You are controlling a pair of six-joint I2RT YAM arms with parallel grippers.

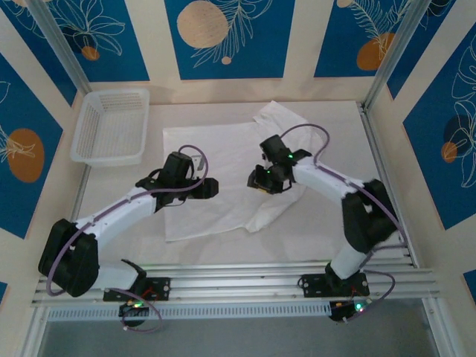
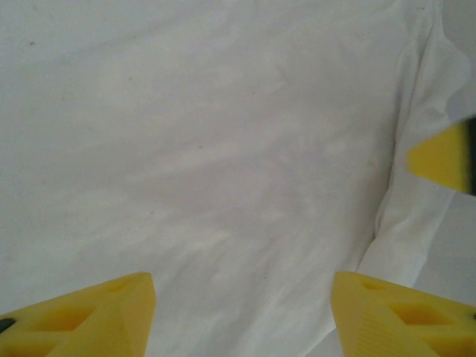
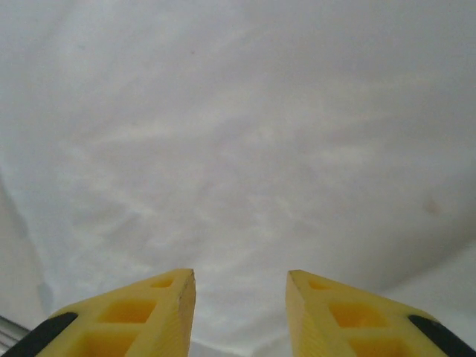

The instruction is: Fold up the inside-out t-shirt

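Top external: white t-shirt spread on table, right of basket; one sleeve poking far right, lower right edge rumpled. No neat fold seen yet; judged early, most folding left. Left claw and right claw above shirt middle, both spread apart, gripping nothing.
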